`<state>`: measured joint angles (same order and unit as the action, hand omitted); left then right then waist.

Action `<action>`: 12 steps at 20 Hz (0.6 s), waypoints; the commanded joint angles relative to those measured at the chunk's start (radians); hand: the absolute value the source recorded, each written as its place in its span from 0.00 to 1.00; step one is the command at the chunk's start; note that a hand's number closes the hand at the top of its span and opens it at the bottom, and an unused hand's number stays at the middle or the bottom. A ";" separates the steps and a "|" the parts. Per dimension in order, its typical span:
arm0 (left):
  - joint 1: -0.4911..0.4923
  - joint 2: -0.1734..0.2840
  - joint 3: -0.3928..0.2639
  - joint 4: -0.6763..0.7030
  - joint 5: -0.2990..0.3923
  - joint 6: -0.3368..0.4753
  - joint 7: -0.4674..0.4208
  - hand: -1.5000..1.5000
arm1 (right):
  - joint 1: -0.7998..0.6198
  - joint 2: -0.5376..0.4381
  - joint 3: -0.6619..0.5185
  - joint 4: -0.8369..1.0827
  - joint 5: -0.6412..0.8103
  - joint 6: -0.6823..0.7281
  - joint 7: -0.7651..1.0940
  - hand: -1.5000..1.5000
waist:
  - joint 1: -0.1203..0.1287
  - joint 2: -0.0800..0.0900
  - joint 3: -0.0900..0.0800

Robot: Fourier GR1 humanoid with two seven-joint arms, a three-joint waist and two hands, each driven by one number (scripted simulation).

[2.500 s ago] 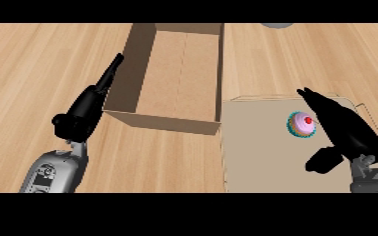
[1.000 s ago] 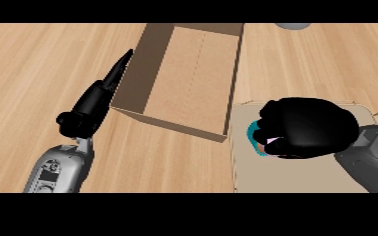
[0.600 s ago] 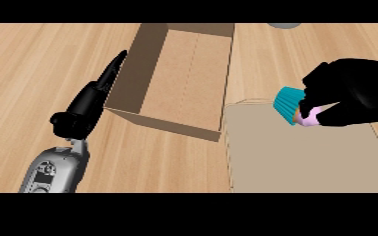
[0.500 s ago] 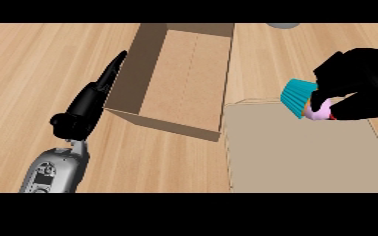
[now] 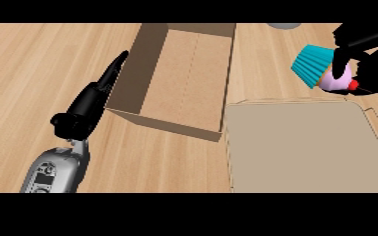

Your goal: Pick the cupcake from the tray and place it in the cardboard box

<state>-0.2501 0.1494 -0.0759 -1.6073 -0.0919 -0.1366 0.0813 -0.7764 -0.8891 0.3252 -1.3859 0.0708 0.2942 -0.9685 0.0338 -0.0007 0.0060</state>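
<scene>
The box (image 5: 184,77) is open at the top, and its inside shows only bare cardboard floor, so there is room to come in from above. Its right wall stands between the inside and the right hand (image 5: 353,55), which holds the cupcake (image 5: 322,71) above the counter (image 5: 44,65) just beyond the far edge of the tray (image 5: 303,147). Between that wall and the cupcake lies a strip of bare counter. The left hand (image 5: 92,100) lies along the outside of the box's left wall, with its fingers straight. A grey round thing (image 5: 283,25) sits at the far edge.
</scene>
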 commanded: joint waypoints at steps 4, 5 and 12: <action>0.031 -0.032 -0.042 0.081 -0.005 -0.025 0.008 0.50 | -0.180 0.079 0.037 0.098 -0.059 0.167 0.064 1.00 | -0.006 0.008 -0.008; 0.037 -0.031 -0.039 0.081 -0.011 -0.021 -0.008 0.50 | -0.194 0.095 0.036 0.128 -0.055 0.160 0.051 1.00 | -0.006 0.008 -0.007; 0.066 -0.058 -0.065 0.022 -0.014 -0.016 0.038 0.50 | -0.353 0.222 0.075 0.225 -0.084 0.201 0.191 1.00 | -0.002 0.005 -0.007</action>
<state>-0.2510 0.1376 -0.0761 -1.6119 -0.0961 -0.1453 0.0879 -1.0487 -0.7255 0.3929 -1.2182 0.0082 0.3879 -0.7938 0.0368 -0.0016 0.0054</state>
